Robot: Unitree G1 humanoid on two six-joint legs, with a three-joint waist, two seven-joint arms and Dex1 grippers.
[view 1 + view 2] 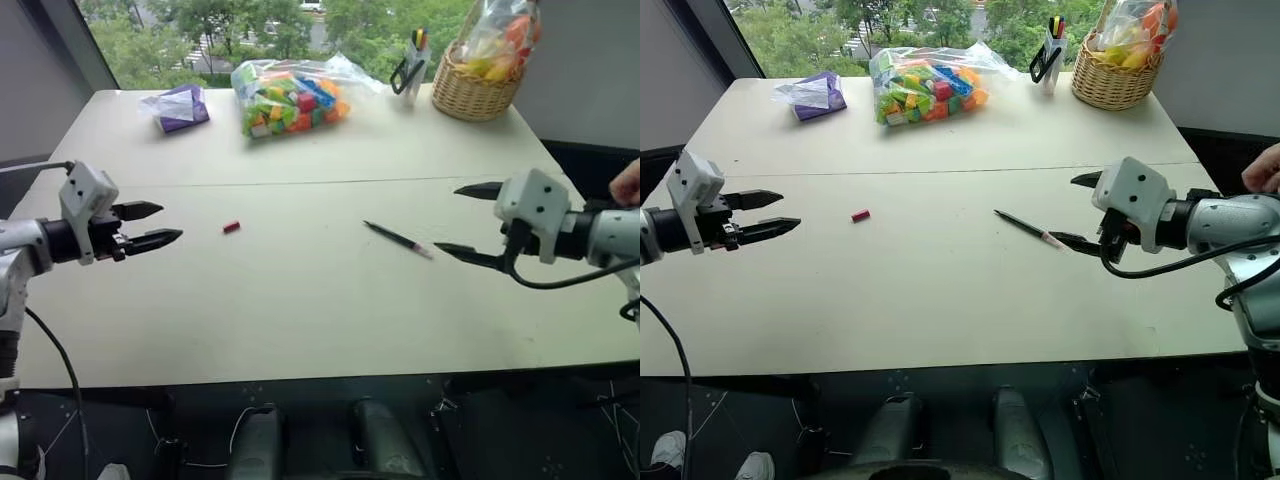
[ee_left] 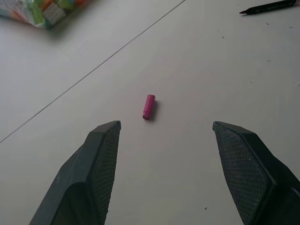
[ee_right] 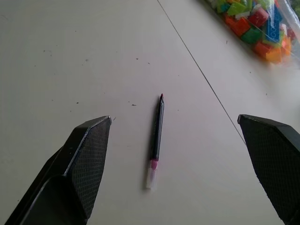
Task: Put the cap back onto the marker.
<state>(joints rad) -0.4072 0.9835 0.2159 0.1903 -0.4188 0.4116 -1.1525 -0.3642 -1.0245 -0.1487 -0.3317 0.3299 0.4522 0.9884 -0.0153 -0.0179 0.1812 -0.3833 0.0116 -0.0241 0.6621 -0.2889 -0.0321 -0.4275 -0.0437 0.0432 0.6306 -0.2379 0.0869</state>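
The left gripper (image 1: 165, 225) has its fingers partly apart and holds nothing. The cap (image 2: 148, 106) lies flat on the desk (image 1: 300, 310) a little way ahead of those fingers, its long side running away from them. The right gripper (image 1: 470, 222) has its fingers wide apart and empty. The marker (image 3: 155, 140) lies flat just ahead of them, dark tip pointing away.

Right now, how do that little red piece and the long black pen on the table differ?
The cap is a short red stub; the marker is a long thin black stick with a pale pinkish end. The cap lies nearer the left tool, the marker nearer the right tool. Both lie flat on the table, apart and unheld.
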